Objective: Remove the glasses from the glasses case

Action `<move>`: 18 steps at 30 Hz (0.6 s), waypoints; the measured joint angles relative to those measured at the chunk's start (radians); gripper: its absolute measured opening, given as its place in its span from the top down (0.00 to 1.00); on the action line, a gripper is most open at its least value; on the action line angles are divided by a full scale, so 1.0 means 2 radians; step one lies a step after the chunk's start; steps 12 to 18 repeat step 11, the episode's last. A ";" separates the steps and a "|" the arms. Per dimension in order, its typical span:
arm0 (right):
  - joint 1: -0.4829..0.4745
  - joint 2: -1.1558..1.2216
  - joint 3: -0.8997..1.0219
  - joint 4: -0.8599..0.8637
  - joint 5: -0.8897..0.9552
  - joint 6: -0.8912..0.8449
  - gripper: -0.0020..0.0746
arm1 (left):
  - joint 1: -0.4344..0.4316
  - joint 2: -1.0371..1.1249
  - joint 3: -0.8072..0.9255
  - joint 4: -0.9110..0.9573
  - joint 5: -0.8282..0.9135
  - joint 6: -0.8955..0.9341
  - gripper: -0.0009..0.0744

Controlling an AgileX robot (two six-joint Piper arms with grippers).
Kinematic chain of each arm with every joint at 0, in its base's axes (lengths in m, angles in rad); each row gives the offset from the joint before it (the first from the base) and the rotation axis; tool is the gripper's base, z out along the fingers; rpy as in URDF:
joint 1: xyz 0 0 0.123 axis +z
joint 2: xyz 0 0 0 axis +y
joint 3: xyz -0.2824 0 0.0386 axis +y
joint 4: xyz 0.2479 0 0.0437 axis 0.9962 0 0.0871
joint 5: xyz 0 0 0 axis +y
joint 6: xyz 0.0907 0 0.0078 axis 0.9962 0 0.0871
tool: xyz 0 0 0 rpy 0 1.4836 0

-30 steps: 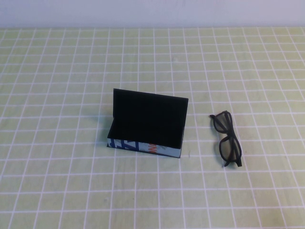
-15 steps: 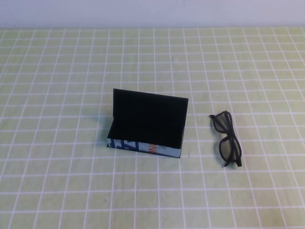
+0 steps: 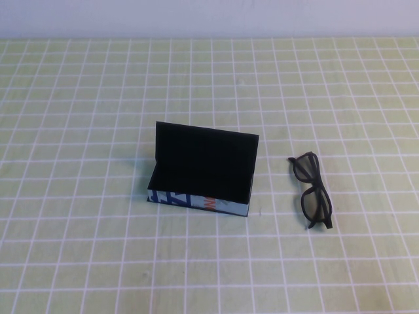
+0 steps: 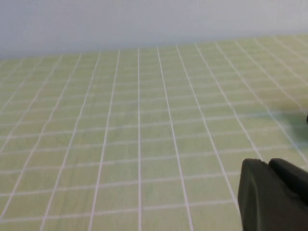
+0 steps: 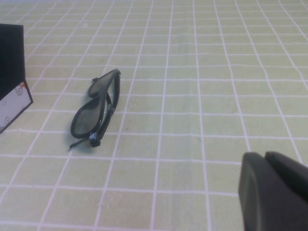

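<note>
Glasses lie folded on the table, to the right of the glasses case and apart from it, so you can judge the removal already done. Case stands open, lid propped upright at the back, black interior showing nothing inside; that fits a case just emptied.

Neither arm shows in the high view, so you'd read both as pulled back clear of the work area. Right gripper appears only in its own wrist view, well above the cloth and away from the glasses, holding nothing, fingers together. Left gripper shows as a dark block at the edge of its wrist view, over bare grid cloth; its fingers are together.

Right wrist view gives you the glasses from the side, temples folded, plus a corner of the case's printed side. High view alone shows the full layout and the case interior. Left wrist view shows neither task thing.
</note>
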 joint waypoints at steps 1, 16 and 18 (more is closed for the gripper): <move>0.000 0.000 0.000 0.000 0.000 0.000 1.00 | 0.000 0.000 0.000 0.007 0.014 -0.002 0.99; 0.000 0.000 0.000 0.000 0.000 0.000 1.00 | 0.000 0.000 0.000 0.019 0.086 -0.016 0.99; 0.000 0.000 0.000 0.000 0.000 0.000 1.00 | 0.000 0.000 0.000 0.019 0.086 -0.016 0.99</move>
